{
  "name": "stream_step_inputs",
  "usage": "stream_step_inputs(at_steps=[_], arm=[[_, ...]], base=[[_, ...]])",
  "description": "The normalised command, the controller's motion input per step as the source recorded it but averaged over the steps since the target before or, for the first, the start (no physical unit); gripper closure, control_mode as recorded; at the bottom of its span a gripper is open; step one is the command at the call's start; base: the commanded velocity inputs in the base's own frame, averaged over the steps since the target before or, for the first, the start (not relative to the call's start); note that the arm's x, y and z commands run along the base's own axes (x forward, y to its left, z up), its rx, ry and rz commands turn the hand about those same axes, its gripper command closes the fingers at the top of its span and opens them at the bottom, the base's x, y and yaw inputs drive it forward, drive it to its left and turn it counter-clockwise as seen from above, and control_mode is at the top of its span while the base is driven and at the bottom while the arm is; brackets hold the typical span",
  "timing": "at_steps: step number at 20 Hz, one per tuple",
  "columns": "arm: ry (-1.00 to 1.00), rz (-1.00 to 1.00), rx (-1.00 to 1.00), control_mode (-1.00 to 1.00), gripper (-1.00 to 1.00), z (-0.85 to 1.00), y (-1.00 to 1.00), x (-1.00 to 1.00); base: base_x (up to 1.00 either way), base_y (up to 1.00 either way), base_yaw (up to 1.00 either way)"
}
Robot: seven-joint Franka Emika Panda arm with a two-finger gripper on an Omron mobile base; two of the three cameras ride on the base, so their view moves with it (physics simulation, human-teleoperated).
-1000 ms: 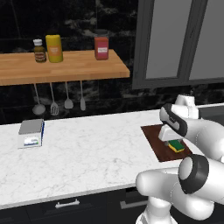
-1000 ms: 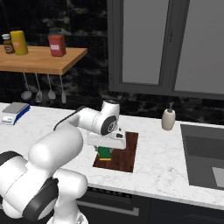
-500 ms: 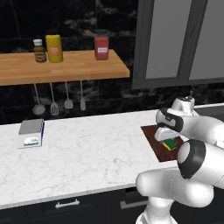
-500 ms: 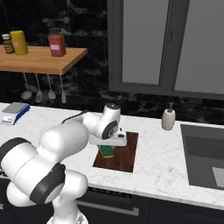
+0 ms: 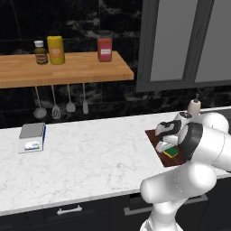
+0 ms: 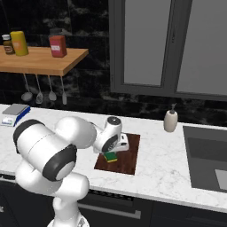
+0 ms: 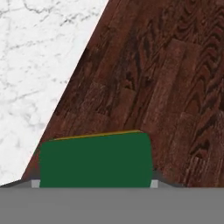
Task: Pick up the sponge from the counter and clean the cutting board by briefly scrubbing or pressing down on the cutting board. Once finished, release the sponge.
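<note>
Sponge [image 7: 95, 159]: soft, light, compressible; lay flat on cutting board [image 7: 166, 87], green side up. Best hold: across short sides. Gripper [image 6: 116, 150] above sponge, fingers' spread/pinch not discernible

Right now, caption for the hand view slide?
Green-topped sponge pressed on the dark wooden cutting board, white marble counter alongside.

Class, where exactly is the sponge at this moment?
The sponge lies on the dark wooden cutting board, near the board's left edge in the right base view, just under the gripper, with the soap bottle farther right.
</note>
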Motion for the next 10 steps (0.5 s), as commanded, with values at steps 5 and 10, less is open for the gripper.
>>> stream_step_inputs(at_steps=[5,10], arm=[[-0.16,0.10,0.00,-1.00,1.00,-0.52,-0.01,0.37],[-0.18,0.08,0.09,-1.00,1.00,-0.20,-0.02,0.54]], base=[[0.00,0.00,0.00],[0.00,0.00,0.00]])
